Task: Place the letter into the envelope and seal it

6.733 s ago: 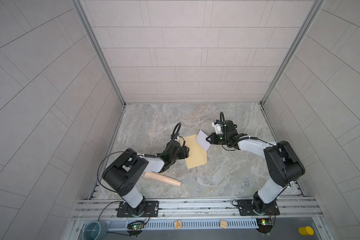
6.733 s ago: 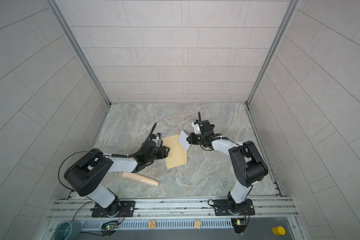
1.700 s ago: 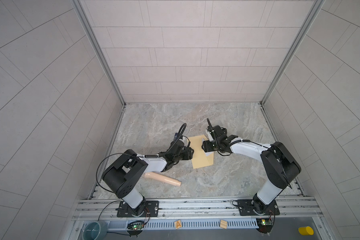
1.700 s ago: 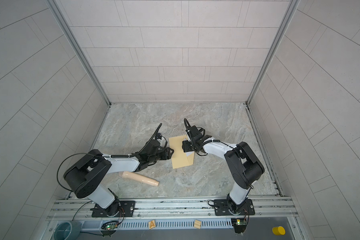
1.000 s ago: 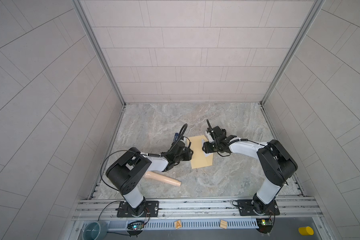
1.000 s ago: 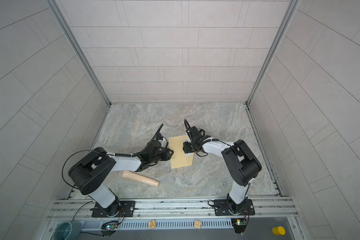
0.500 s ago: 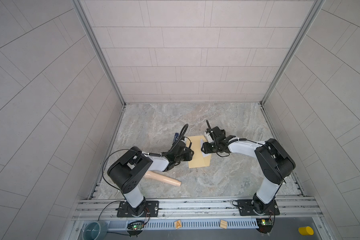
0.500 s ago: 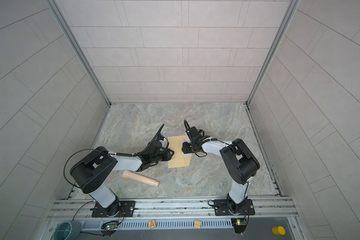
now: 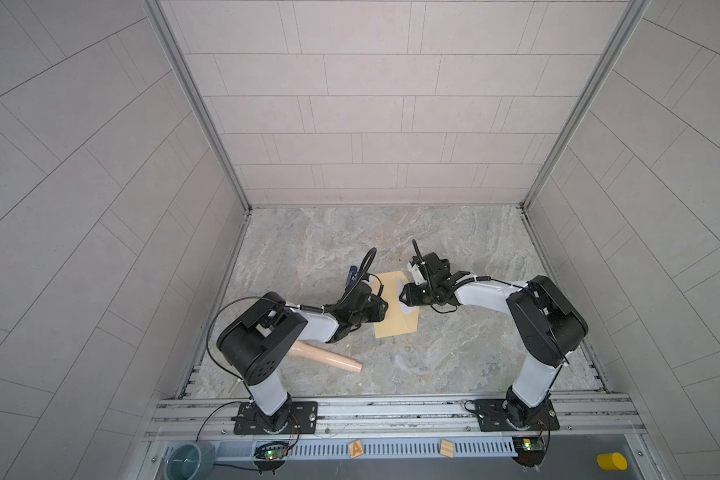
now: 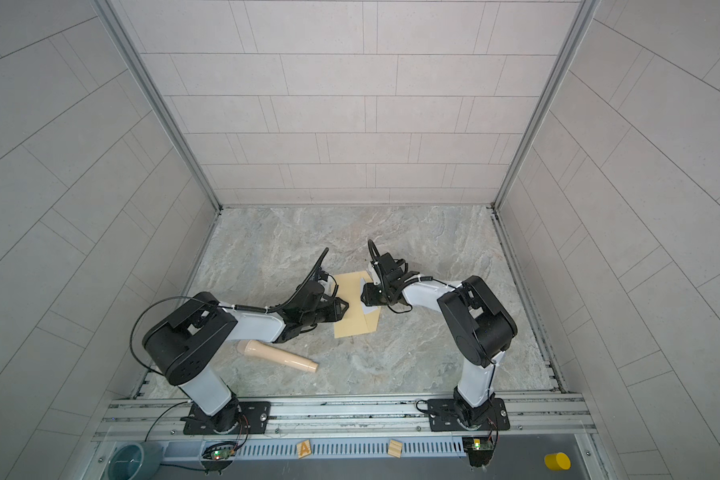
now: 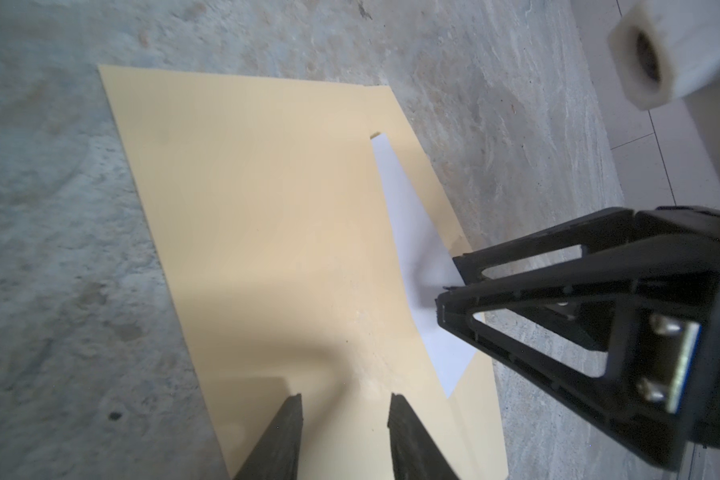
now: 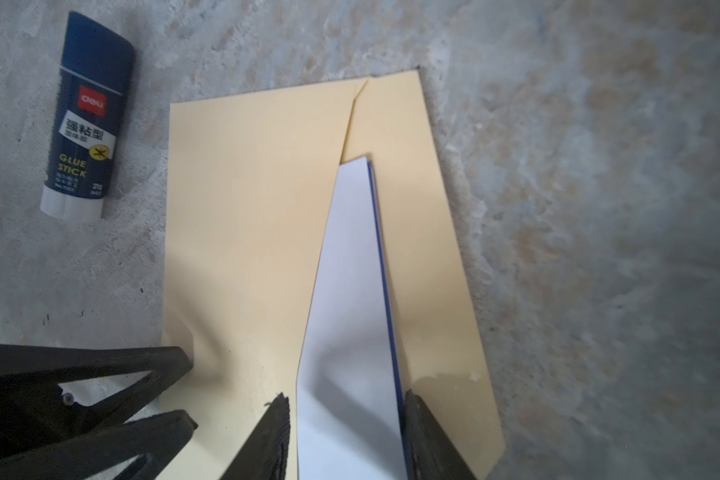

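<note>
Since the earlier look, when the right gripper held the letter mostly clear of the envelope, the sheet has gone in, and only a white wedge shows now.

- Table: open marble beyond and right of the work.
- Wooden pin: well apart, front left.
- Envelope: flat mid-table, flap lying open on the right arm's side.
- Letter: mostly inside; the exposed wedge, blue along one edge, rests on the flap.
- Left gripper: jaws apart, tips just above the envelope near its opposite edge.
- Right gripper: jaws part-way apart astride the wedge — pinching or just pushing, cannot tell.
- Glue stick: just beside a far corner, not touching.

Judgement: insertion nearly done; folding and sealing remain. The grippers crowd each other — little room between.
</note>
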You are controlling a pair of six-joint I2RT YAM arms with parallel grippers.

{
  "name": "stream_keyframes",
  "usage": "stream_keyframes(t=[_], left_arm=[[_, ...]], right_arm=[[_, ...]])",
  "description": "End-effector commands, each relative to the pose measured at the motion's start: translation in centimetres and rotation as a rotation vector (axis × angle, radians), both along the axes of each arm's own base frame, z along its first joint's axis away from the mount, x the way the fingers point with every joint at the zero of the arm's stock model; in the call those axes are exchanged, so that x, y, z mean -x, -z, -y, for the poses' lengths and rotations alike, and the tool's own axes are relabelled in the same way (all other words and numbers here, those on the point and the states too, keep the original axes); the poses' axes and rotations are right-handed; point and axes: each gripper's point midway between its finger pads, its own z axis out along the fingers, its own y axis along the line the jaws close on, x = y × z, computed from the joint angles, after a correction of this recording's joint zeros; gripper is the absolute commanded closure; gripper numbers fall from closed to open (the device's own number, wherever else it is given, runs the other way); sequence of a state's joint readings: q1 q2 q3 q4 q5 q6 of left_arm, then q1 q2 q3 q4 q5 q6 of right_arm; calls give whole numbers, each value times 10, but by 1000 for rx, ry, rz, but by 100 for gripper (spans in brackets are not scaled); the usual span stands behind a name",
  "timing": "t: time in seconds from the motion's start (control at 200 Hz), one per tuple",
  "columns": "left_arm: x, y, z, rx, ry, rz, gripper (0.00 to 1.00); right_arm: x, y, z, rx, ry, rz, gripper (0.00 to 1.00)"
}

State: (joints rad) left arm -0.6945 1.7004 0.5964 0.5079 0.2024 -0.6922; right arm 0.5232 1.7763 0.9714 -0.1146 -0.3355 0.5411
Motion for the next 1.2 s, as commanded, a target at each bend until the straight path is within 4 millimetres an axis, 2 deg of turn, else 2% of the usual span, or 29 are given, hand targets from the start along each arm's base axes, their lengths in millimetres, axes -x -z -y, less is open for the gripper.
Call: stream_keyframes(t=[0.0,0.165,0.37,0.485,0.625,0.851,1.196], left_arm=[[-3,-1,7,15,4,4,59],[-4,-6,8,26,6,16,58],[-7,-37,-4,-38,3,95,40],[-5,-46,-17,-69,-16,120,34],[1,-40,-24,-80,-24,111,31],[8,-20,-21,-76,-13,43,31],[6,-12,-24,-92,-28,30,31]], right_arm=[[5,7,-6,-12,-4,-32,55],[4,7,-2,6,-2,-26,56],[1,5,7,22,5,-18,56],[0,4,8,23,4,-15,56],[-1,4,9,23,3,-14,56],[-1,3,8,19,1,-15,56],[0,2,7,16,-2,-16,56]])
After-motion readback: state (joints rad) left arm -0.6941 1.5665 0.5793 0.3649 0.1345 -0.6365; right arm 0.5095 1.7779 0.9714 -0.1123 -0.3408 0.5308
